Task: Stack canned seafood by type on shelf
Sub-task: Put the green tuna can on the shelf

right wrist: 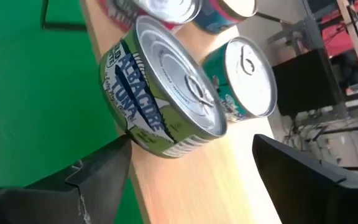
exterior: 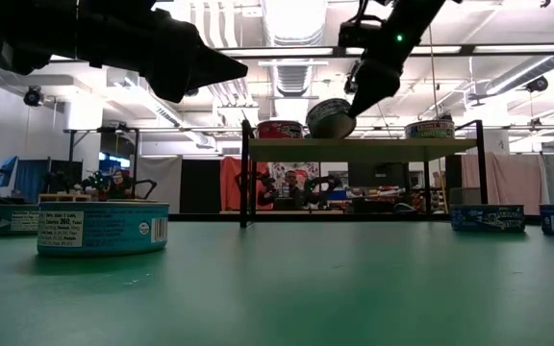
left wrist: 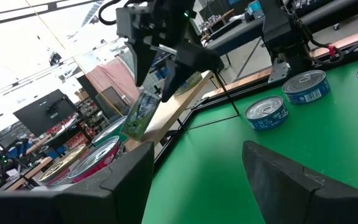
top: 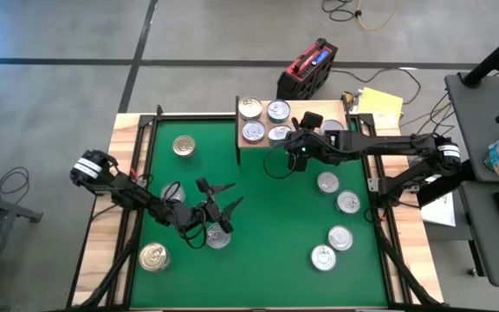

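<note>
Green mat [top: 267, 217] inside wood border, workshop room behind. Right gripper [top: 291, 146], fingers apart, at shelf [top: 319, 113] front edge around tilted albacore tuna can [right wrist: 160, 99]; three tins behind. Left gripper [top: 219, 208] apart, over mat well clear of shelf.

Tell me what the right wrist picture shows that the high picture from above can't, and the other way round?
Only the right wrist view shows the label on the green can: it reads albacore tuna.

Only the high view shows the whole green mat, the loose cans on it, and the left gripper open above one can.

Both show the right gripper open at the shelf, beside the green can, with other cans behind.
</note>
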You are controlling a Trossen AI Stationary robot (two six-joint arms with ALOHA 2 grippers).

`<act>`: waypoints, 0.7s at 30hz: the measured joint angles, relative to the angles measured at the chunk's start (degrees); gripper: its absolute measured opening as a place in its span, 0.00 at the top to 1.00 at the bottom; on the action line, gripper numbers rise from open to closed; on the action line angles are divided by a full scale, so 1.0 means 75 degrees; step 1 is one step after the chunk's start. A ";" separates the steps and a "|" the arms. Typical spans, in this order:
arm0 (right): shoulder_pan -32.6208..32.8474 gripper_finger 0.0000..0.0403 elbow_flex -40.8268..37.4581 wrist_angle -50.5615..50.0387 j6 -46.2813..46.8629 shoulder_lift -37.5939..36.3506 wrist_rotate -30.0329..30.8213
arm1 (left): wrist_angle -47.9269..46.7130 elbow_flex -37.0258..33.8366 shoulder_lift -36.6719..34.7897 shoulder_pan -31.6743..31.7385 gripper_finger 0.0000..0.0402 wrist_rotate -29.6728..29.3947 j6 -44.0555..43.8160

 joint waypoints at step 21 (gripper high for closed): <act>-0.0087 0.31 0.0353 -0.0211 0.0703 -0.0469 -0.1342 | -0.0154 0.0000 0.0000 -0.0003 0.43 0.0006 -0.0179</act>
